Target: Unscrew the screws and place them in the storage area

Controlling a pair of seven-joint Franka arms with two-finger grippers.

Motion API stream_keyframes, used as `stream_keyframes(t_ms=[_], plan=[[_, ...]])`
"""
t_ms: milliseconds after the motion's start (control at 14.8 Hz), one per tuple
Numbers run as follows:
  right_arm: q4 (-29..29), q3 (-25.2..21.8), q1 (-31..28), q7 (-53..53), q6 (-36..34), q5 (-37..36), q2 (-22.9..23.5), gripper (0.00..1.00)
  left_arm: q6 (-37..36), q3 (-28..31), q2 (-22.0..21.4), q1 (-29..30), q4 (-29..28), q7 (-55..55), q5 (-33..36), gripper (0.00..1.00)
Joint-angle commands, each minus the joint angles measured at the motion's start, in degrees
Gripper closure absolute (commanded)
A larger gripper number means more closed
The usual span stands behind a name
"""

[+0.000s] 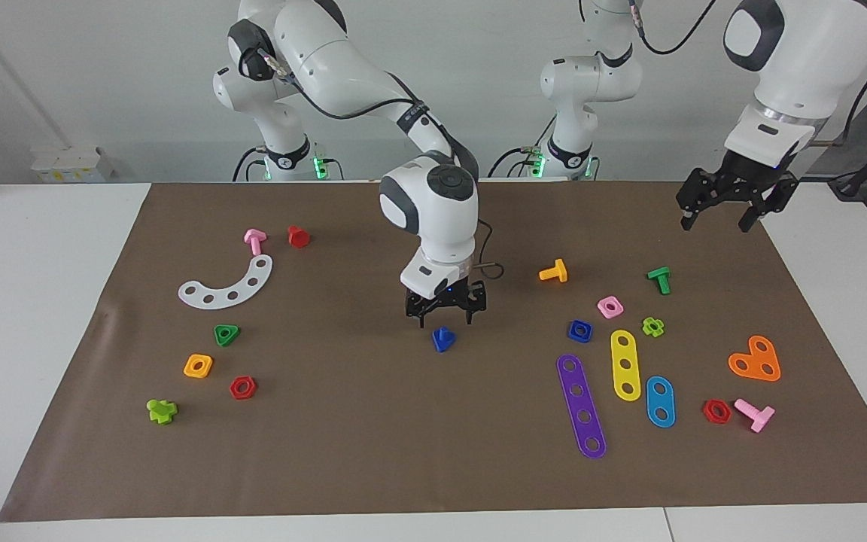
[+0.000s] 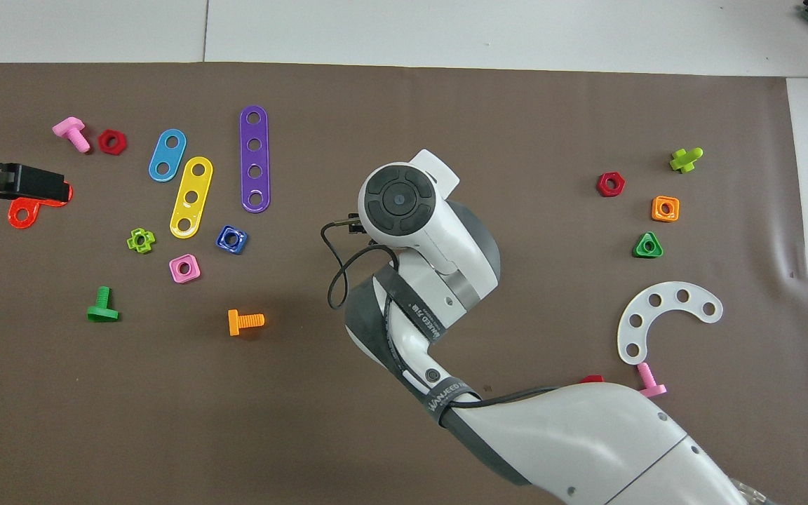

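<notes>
The dark-blue screw [image 1: 442, 340] stands on its triangular head in the middle of the brown mat. My right gripper [image 1: 445, 321] hangs open just above it, fingers to either side of the stem and not touching. In the overhead view the right arm's wrist hides the screw. The storage area lies toward the right arm's end: a white curved strip [image 1: 226, 284], a green triangle nut [image 1: 226, 334], an orange square nut [image 1: 198, 366] and a red hexagon nut [image 1: 242, 388]. My left gripper [image 1: 716, 218] is open and empty, raised high over the mat's edge at the left arm's end.
Toward the left arm's end lie purple [image 1: 581, 406], yellow [image 1: 625, 365] and blue [image 1: 660, 401] strips, an orange heart [image 1: 755, 360], blue and pink square nuts, and orange [image 1: 553, 272] and green [image 1: 659, 279] bolts. Pink and red bolts lie beside the curved strip.
</notes>
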Motion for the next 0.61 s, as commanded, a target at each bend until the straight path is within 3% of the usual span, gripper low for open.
stream_keyframes(t_ms=[0, 67, 337, 539], plan=[[1.64, -0.06, -0.09, 1.89, 1.88, -2.31, 1.35, 0.01, -8.34, -0.33, 2.11, 0.49, 7.17, 0.72, -1.00, 0.00], [1.56, -0.06, -0.36, 1.89, 2.32, -2.31, 1.35, 0.06, -10.02, -0.16, 3.16, 0.57, 10.32, 0.80, -1.09, 0.00], [-0.46, -0.14, -1.24, 1.80, 3.03, -2.49, 1.35, 0.24, -15.30, -0.33, 4.84, 2.94, 13.68, 0.80, -2.05, 0.00], [-1.25, -0.14, -0.54, 2.58, 4.08, -2.40, 1.53, 0.31, -15.40, 0.80, 2.22, 3.29, 11.95, 0.45, -2.23, 0.00]])
